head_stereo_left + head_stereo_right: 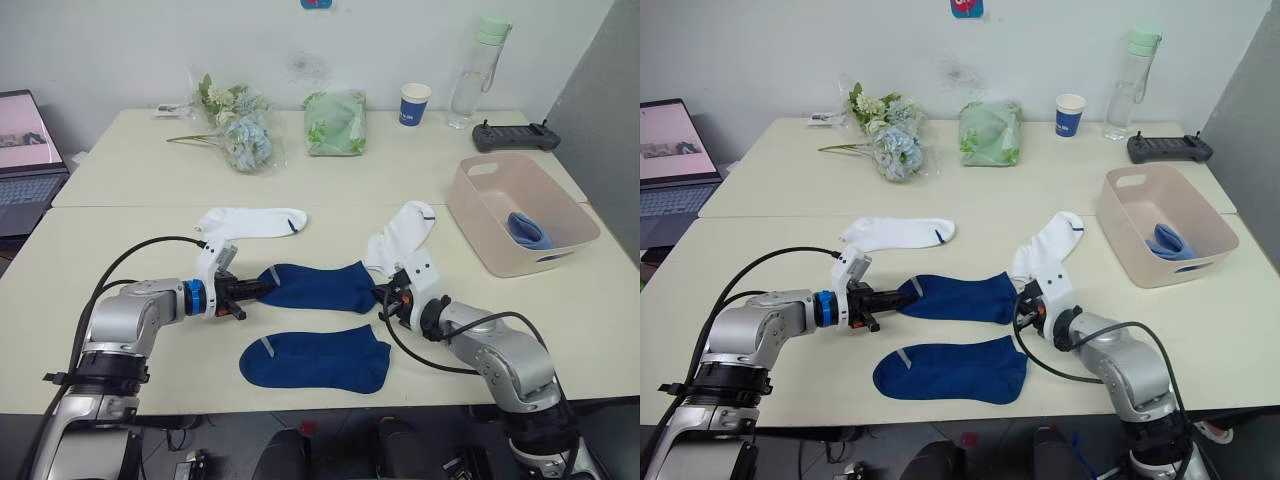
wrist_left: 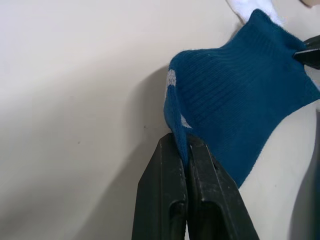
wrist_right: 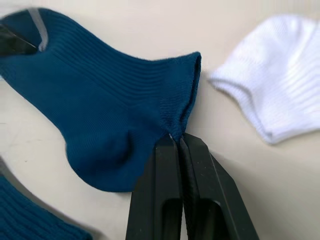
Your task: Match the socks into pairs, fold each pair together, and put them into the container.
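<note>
- One navy sock [image 1: 318,287] is stretched between the two arms at the centre of the head view, a little below the middle. It seems slightly lifted from the bench [image 1: 130,160], judging by the shadow under it in the left wrist view.
- The left gripper [image 1: 252,290] has its fingers [image 2: 170,200] clenched on one end of this sock, the end with the small grey mark.
- The right gripper [image 1: 383,297] pinches the opposite edge, also with fingers [image 3: 160,200] pressed tightly together on the fabric.
- The second navy sock [image 1: 316,359] lies flat just below the held one, toward the bottom centre of the frame, and nothing touches it.
- Two white socks are left on the bench: one white sock [image 1: 250,221] above and to the left of the navy pair, the other white sock [image 1: 402,235] above the right gripper, close to it.
- The container [image 1: 480,215] stands at the right of the frame and already holds a bundle of light blue fabric [image 1: 527,231]. I judge this to be the light blue pair, so that one pair is finished.
- What is left, in my judgement: to lay the held navy sock on its partner, fold them and put them in the container, then do the same for the white pair. The task is about one third done.
</note>
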